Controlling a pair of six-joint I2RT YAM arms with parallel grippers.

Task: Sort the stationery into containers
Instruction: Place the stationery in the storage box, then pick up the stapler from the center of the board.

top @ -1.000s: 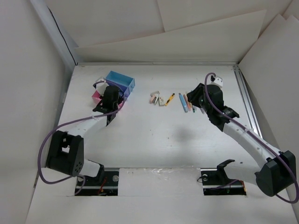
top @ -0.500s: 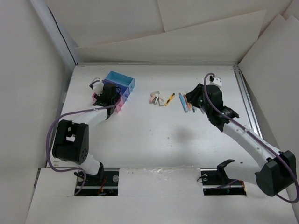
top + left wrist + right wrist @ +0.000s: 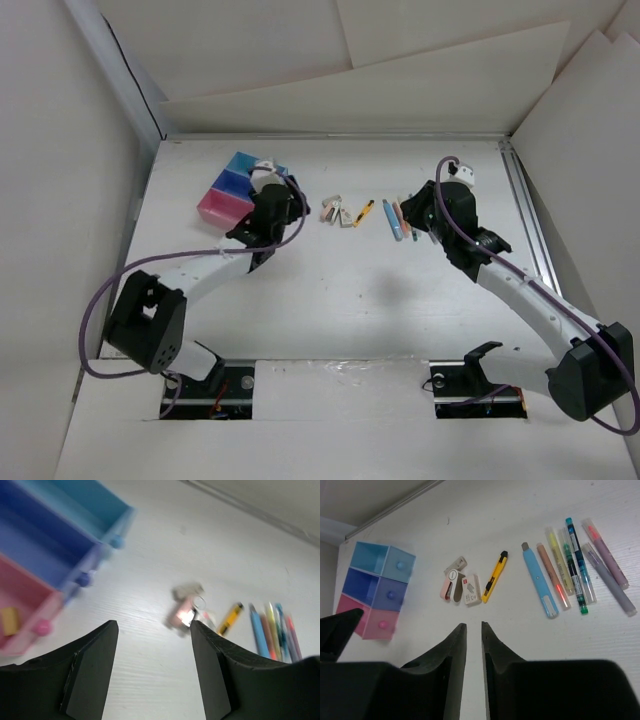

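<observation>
Left wrist view blurs the containers [image 3: 45, 545] (cut off at left).

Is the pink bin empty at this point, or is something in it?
Not empty: the left wrist view shows a small yellow piece lying inside the pink bin. Part of the bin is out of frame.

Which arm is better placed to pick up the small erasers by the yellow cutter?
Probably left: the left end effector is open, empty and beside the small erasers, near the bins; the right end effector hovers by the pens, jaws narrowly apart.
</observation>
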